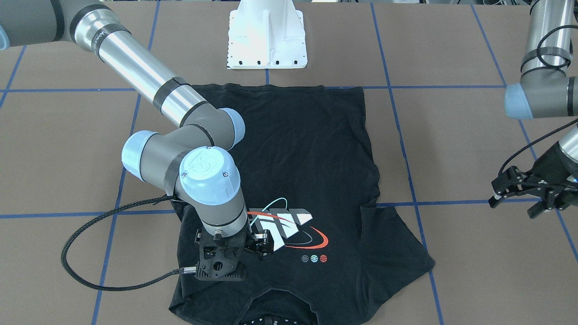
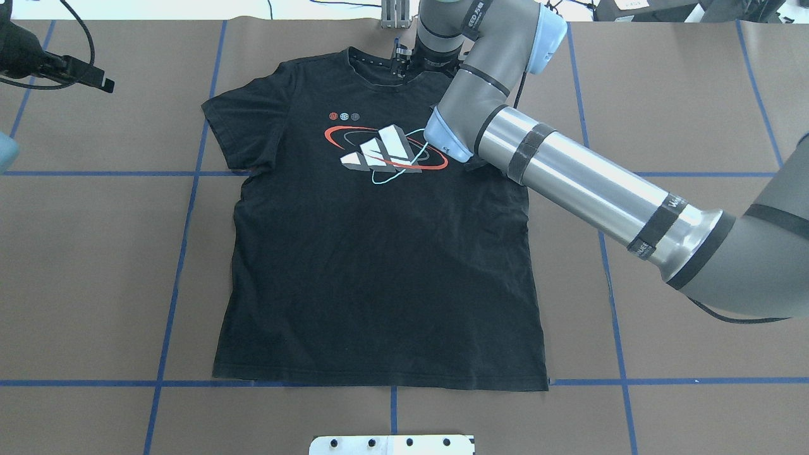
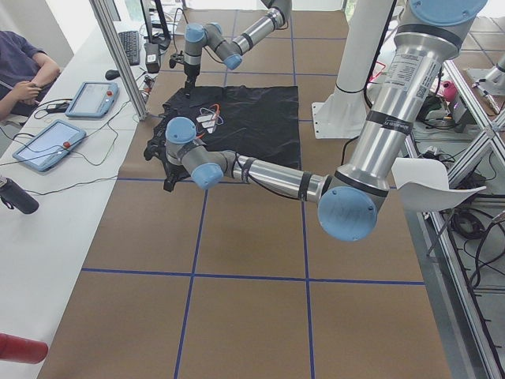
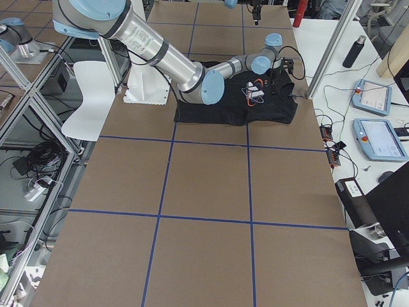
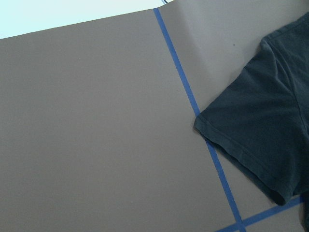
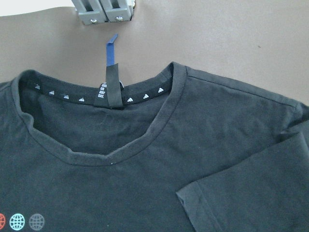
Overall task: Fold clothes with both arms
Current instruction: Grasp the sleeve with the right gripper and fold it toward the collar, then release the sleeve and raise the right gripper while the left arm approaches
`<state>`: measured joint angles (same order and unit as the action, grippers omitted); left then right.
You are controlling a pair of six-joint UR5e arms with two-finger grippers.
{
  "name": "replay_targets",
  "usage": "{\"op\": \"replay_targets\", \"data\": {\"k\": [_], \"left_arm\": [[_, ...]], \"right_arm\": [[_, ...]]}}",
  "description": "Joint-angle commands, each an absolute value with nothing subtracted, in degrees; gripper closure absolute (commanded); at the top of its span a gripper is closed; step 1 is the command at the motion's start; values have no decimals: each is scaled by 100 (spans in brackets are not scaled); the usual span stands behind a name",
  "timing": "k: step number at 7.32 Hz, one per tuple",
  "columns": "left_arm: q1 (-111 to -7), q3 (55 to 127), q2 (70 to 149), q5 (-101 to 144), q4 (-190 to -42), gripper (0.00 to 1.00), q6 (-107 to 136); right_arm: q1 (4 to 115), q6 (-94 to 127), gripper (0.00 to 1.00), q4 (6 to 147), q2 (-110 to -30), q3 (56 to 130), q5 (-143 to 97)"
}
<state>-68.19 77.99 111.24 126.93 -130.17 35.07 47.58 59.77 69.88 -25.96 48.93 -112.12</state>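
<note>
Black T-shirt (image 1: pixel 307 149) is lying flat, face up, on the brown surface (image 1: pixel 54 149). Its long axis is running collar (image 1: pixel 271 313) to hem, with the collar at the end away from the robot base (image 1: pixel 266 36).

Front view: right tool (image 1: pixel 258 246) is pointing down at the shoulder just beside the collar. It's spread, not pinching cloth. Left tool (image 1: pixel 519 198) is hanging well apart from the collar, out past the sleeve, fingers spread and holding nothing.

Overhead: right arm (image 2: pixel 588 183) is reaching to the collar, so it's the nearer one. My guess is the left has to travel in first.

Side views: tools too small to judge.

Left wrist: left sleeve (image 5: pixel 251 130) is lying across a blue tape line (image 5: pixel 178 72), no fingers showing.

Right wrist: right sleeve (image 6: pixel 251 193) is looking folded in below the collar. Collar tape (image 6: pixel 145 95) is showing small white three-bar logos. Neck label (image 6: pixel 113 89) text is too small to read.
</note>
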Motion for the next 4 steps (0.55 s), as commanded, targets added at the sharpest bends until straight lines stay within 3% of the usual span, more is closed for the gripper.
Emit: {"op": "replay_targets", "data": {"k": [1, 4], "left_arm": [[-6392, 6894, 11739, 11861, -13579, 0, 4216], [-5741, 6312, 12172, 11147, -13893, 0, 4980]], "right_arm": [[5114, 5066, 0, 7531, -2880, 5324, -11669], [5684, 3951, 0, 7471, -4634, 6860, -12232]]}}
